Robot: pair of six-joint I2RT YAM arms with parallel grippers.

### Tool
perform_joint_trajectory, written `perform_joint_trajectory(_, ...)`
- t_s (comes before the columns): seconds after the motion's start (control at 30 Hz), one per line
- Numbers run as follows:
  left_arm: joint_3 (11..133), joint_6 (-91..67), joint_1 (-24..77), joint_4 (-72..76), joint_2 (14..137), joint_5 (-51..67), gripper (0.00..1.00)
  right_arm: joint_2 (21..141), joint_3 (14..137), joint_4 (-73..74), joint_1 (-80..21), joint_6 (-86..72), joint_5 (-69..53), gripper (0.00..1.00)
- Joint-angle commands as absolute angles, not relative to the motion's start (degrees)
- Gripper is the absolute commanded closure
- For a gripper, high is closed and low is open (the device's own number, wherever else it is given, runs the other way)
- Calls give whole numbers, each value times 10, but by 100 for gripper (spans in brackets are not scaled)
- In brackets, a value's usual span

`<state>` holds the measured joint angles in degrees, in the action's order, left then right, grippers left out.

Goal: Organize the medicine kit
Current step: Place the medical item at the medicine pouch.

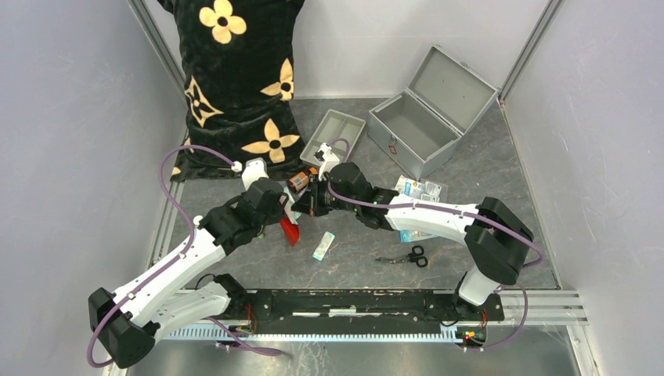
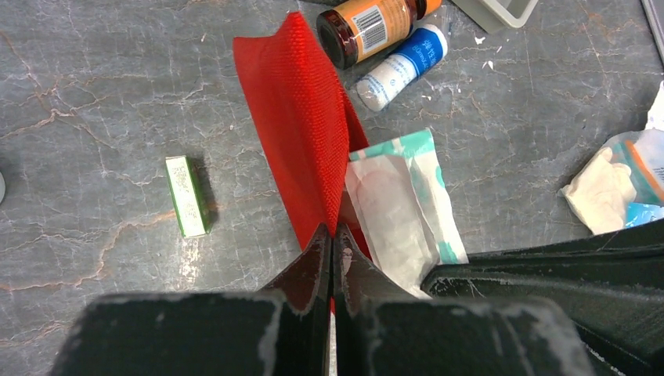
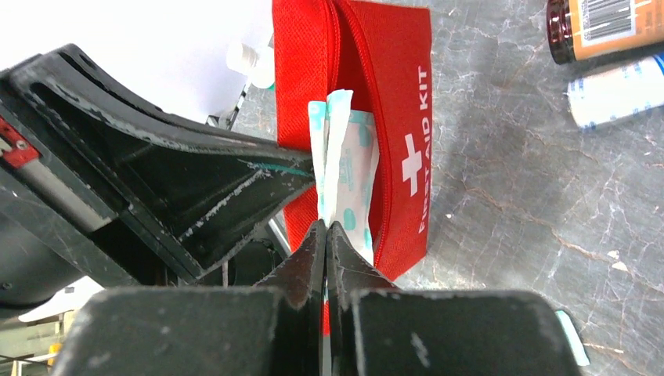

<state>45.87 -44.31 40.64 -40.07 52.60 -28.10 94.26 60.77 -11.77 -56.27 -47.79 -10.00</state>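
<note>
On red pouch [image 2: 301,117] — L fingers [image 2: 311,270] (clamped)

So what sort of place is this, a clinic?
Probably a robotics test booth: plain grey panel walls enclose a grey marbled tabletop with an open silver-grey metal case, and white-and-black robot arms are bolted to a black rail.

Pale walls [image 1: 70,117] enclose a dark, seemingly stone table [image 1: 352,276].

Red pouch [image 1: 290,232] mostly hidden from above, dressing packet [image 3: 348,168] end hidden behind right fingers [image 3: 307,265], amber bottle [image 2: 366,28] cropped by edge.
</note>
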Motion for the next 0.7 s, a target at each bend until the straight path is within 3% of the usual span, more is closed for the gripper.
perform_joint_trajectory(0.0, 455, -462, 409, -379, 520, -280, 98, 956, 649, -111, -569, -464, -79, 100)
perform_joint_trajectory(0.37, 454, -462, 409, -379, 520, -280, 98, 990, 696, -44, -577, -423, -54, 97)
perform_joint_trajectory(0.67, 454, -460, 409, -380, 520, -281, 98, 983, 702, -40, -580, -408, -51, 77)
